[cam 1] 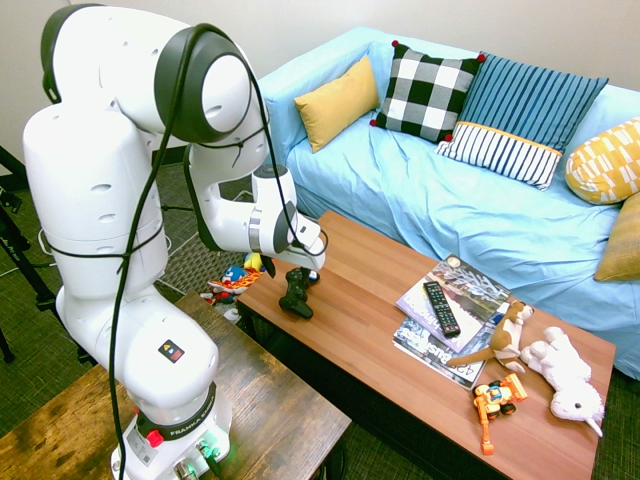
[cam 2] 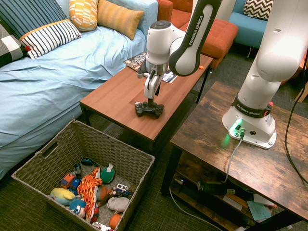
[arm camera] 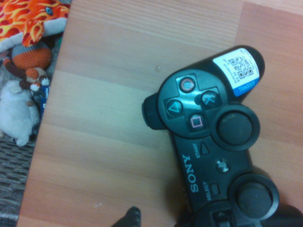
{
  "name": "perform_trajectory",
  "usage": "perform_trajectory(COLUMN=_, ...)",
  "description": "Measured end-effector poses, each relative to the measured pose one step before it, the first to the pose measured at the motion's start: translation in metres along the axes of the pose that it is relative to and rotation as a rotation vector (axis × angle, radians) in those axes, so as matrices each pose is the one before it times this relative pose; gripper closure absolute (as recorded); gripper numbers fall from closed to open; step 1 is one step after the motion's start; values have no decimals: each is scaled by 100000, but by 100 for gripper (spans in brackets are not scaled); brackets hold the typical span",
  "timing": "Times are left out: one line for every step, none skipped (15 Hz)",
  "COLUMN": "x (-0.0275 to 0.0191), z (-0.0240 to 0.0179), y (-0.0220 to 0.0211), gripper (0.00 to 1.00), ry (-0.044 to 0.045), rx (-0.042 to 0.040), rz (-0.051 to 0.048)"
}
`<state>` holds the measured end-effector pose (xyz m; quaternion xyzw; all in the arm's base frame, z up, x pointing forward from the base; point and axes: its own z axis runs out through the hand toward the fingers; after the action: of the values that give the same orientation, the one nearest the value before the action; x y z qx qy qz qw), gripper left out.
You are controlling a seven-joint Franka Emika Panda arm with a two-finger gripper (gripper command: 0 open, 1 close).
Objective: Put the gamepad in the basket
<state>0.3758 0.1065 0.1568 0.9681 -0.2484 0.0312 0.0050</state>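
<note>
**Wrist view and two wide shots: gamepad not yet taken, basket waiting**

Wrist view gives you the closest record, so start there and work outward.

- Fingers: spread wide and holding nothing. Your gripper (cam 2: 152, 102) points straight down just over the gamepad; in the second exterior view the fingertips stand right at its top, and you cannot tell from any picture whether they touch it yet.
- Gamepad (arm camera: 218, 146): black, lying flat on the coffee table (cam 2: 115, 96), near the table's end by the robot. Face buttons, both sticks and a blue-white code sticker on one handle show clearly in the wrist view. In the first exterior view the gamepad (cam 1: 296, 293) sits directly beneath the hand.
- Basket (cam 2: 137, 163): large woven wicker, on the floor just past that end of the table. It already holds a heap of soft toys, including a flame-patterned one (cam 2: 88, 188). No gamepad is in it.
- Farther along the table: magazines with a slim black remote (cam 1: 441, 308) on top, a plush dog (cam 1: 505, 338), a white plush (cam 1: 565, 375) and an orange toy (cam 1: 497, 400). All are well apart from the gripper.

Status, as judged: the approach looks nearly complete. You have left the grasp, the lift, the carry over the table edge and the drop into the basket.
</note>
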Motion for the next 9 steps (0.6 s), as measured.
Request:
perform_trajectory(x=222, z=617, y=-75, gripper=0, ry=548, rx=256, rz=668)
perform_trajectory(x=282, z=607, y=-177, gripper=0, ry=482, rx=19, rz=635)
perform_trajectory(x=309, z=477, y=-213, gripper=0, ry=596, rx=-83, rz=508)
perform_trajectory(x=350, z=426, y=-198, gripper=0, ry=566, rx=-198, rz=571)
perform_trajectory(x=295, z=386, y=-165, gripper=0, ry=365, rx=-307, rz=394)
perform_trajectory(x=141, z=399, y=-85, gripper=0, ry=74, rx=-291, rz=340)
perform_trajectory(x=51, z=392, y=-44, gripper=0, ry=-126, rx=87, rz=154)
perform_trajectory(x=3, z=417, y=-4, gripper=0, ry=-279, rx=235, rz=105)
perform_trajectory(x=-24, z=434, y=88, gripper=0, ry=-348, rx=152, rz=193)
